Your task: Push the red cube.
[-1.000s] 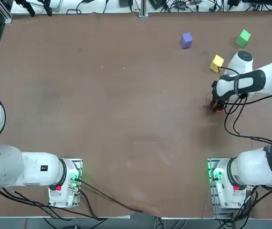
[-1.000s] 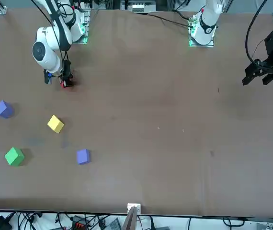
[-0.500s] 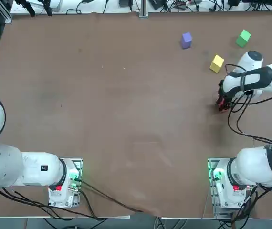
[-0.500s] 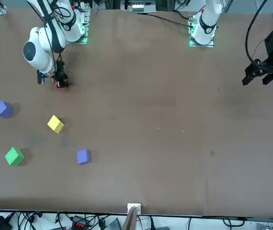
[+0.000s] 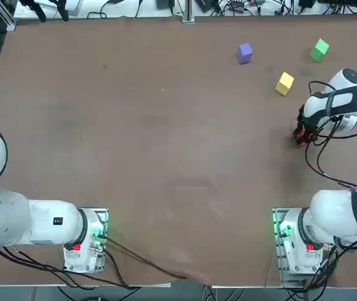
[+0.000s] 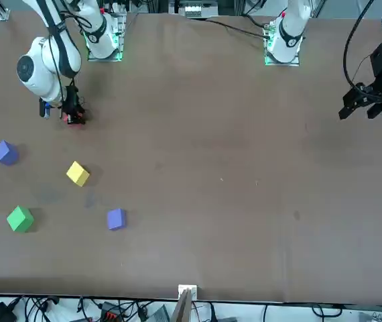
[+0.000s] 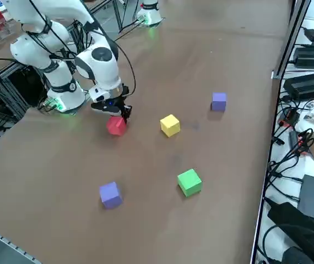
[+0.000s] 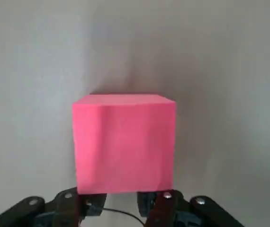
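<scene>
Right wrist view, red cube (image 8: 124, 144) square-on, parted fingers (image 8: 159, 204) behind

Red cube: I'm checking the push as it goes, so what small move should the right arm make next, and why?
Probably a short further slide the same way. The partly open right pincer sits low on the table, pressed to the near face of the small matte red cube. In the side view, bare brown tabletop lies beyond the cube, with the yellow cube off to one side.
</scene>
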Controlling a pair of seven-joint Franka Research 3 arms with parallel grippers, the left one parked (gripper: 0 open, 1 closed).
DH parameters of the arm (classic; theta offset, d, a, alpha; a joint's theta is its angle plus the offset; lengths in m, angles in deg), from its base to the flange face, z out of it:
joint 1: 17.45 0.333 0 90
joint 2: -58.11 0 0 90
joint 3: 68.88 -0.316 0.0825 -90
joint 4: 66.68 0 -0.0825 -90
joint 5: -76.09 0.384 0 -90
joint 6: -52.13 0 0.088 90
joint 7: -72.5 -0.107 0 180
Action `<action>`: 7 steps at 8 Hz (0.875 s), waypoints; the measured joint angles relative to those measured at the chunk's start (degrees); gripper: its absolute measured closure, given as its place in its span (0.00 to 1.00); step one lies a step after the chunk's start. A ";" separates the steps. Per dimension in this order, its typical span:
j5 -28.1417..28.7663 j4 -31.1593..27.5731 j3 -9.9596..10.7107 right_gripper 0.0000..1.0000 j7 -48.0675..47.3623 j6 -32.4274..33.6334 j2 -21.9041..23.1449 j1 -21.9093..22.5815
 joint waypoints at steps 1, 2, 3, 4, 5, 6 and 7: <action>-0.24 0.17 0.00 0.59 1.25 -0.32 -0.33 -1.66; -0.65 0.31 0.03 0.59 2.56 -0.44 -0.40 -3.49; -1.81 0.43 0.05 0.59 3.57 -0.54 -0.40 -5.75; -3.92 0.62 0.08 0.59 4.27 -0.65 -0.41 -8.33; -6.13 0.93 0.12 0.59 4.58 -0.74 -0.45 -10.93; -7.59 1.39 0.14 0.59 4.79 -0.78 -0.58 -13.08; -9.02 2.04 0.15 0.59 5.02 -0.80 -0.94 -14.74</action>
